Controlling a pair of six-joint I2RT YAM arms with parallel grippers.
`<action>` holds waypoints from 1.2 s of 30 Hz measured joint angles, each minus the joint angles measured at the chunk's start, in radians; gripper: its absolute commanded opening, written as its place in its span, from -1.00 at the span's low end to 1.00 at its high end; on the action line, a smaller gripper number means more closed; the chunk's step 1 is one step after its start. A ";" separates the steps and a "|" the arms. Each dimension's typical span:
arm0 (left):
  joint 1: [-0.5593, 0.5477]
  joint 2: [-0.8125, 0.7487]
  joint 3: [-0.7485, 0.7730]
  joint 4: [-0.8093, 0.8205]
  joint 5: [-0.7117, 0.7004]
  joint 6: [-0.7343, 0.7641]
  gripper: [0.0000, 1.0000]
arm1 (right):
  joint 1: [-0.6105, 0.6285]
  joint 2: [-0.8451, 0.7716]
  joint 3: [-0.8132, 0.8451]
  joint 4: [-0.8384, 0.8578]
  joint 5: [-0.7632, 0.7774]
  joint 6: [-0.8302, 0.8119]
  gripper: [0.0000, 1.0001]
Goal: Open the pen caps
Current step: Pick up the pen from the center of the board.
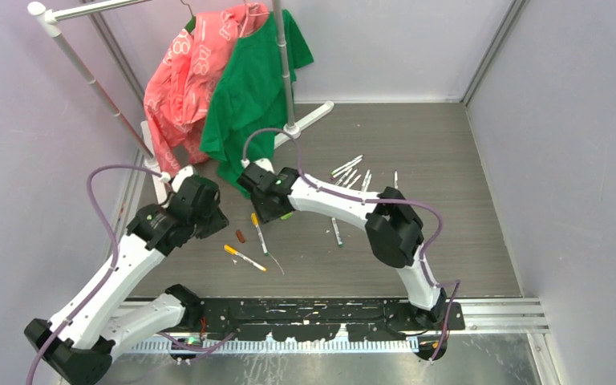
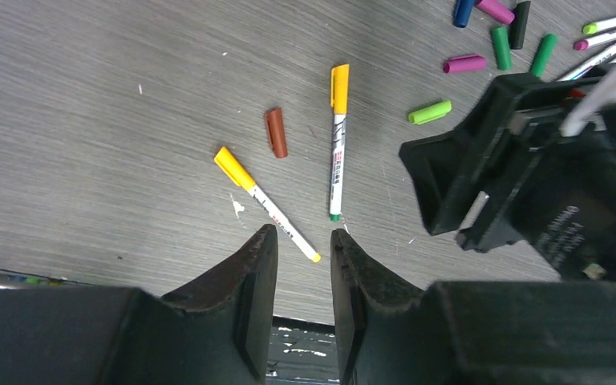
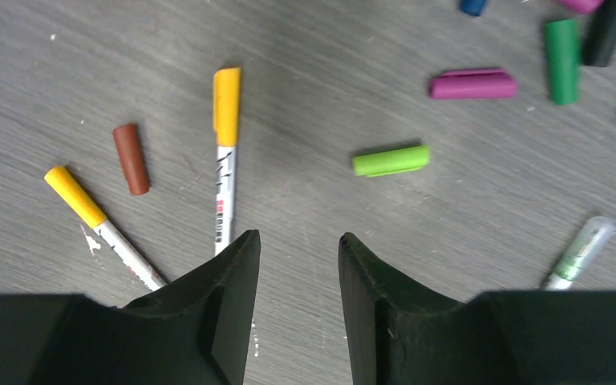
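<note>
Two pens lie with caps on: one with an orange-yellow cap point(image 3: 225, 104) and one with a yellow cap point(image 3: 74, 196); they also show in the left wrist view as the orange-capped pen point(image 2: 338, 152) and the yellow-capped pen point(image 2: 266, 204). A loose brown cap point(image 3: 131, 158) lies between them. Loose caps in light green point(image 3: 391, 160), magenta point(image 3: 472, 84), green point(image 3: 562, 50) and black point(image 3: 605, 32) lie to the right. My right gripper point(image 3: 298, 241) hovers open and empty just beside the orange-capped pen. My left gripper point(image 2: 303, 241) is open and empty near the yellow-capped pen's tip.
A clothes rack point(image 1: 287, 72) with a pink and a green shirt point(image 1: 249, 88) stands at the back left. Several uncapped pens point(image 1: 349, 172) lie behind the right arm, one more point(image 1: 336, 231) under it. The right gripper's body point(image 2: 529, 176) sits close to my left gripper.
</note>
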 measured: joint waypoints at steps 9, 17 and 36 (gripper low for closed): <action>0.000 -0.095 -0.029 -0.059 -0.010 -0.016 -0.37 | 0.083 0.126 0.112 -0.066 -0.008 0.026 -0.06; 0.000 -0.145 -0.046 -0.083 -0.011 -0.016 -0.37 | 0.104 0.188 0.135 -0.090 -0.020 0.049 -0.06; 0.000 -0.153 -0.074 -0.095 -0.018 -0.033 -0.37 | 0.104 0.223 0.111 -0.062 -0.077 0.071 -0.78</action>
